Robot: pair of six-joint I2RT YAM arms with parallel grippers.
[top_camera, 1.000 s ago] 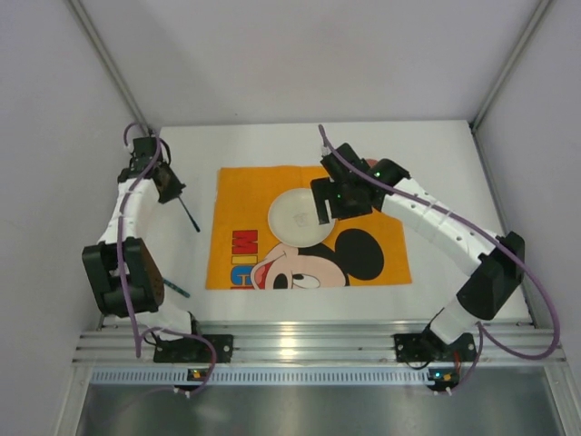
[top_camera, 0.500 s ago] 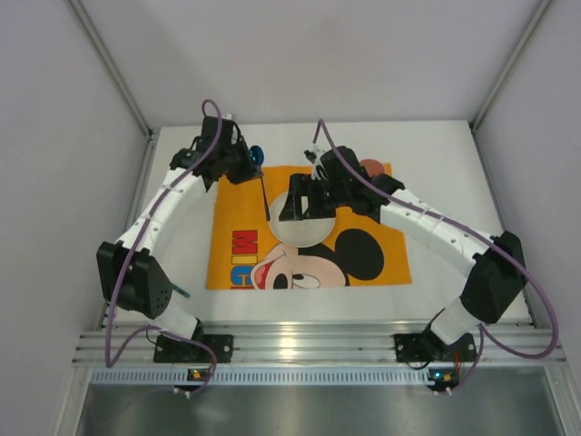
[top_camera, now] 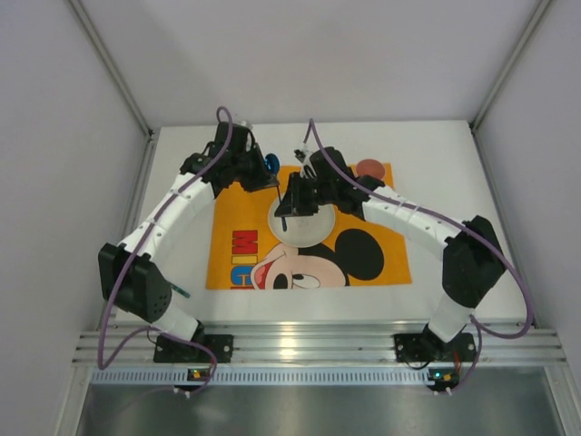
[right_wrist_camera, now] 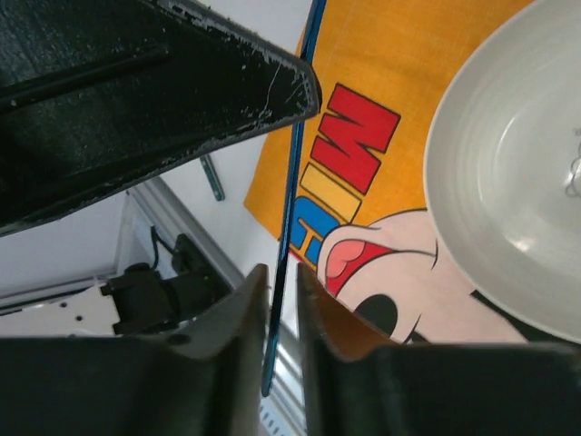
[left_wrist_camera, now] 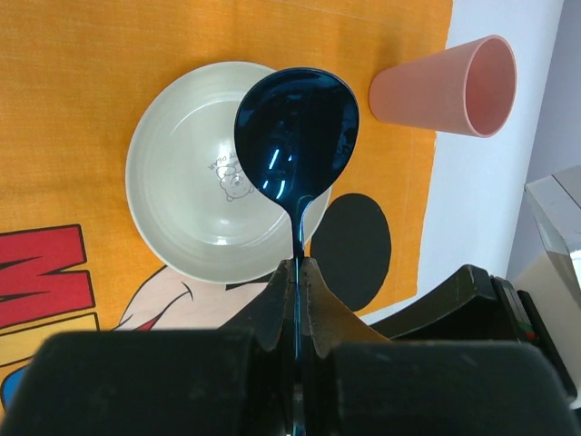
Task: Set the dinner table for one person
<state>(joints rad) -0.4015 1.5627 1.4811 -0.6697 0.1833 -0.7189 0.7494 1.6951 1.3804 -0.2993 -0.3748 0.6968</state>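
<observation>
The tabletop (top_camera: pixel 436 154) lay white under everything, spreading out on all sides past the orange placemat (top_camera: pixel 238 211) between your two arms. On that mat sat the pale plate (left_wrist_camera: pixel 195 191). A pink cup (left_wrist_camera: pixel 445 86) stood upright at the mat's far right corner, partly over its edge.

Your left claw (left_wrist_camera: pixel 298 272) was clamped on the handle of the blue spoon (left_wrist_camera: pixel 298 136), holding its bowl in the air over the plate. Your right claw (right_wrist_camera: pixel 281 272) had a finger on each side of that same handle, lower down, with only a narrow gap. It had not actually bitten yet.

This read as a handover. To do it well, you needed the right claw squarely closed on the handle before the left one let go. The handle was thin and glossy and would likely twist in a loose pinch. You also wanted to part the arms slowly, along the handle's line, so that neither wrist knocked the plate or tipped the cup.
</observation>
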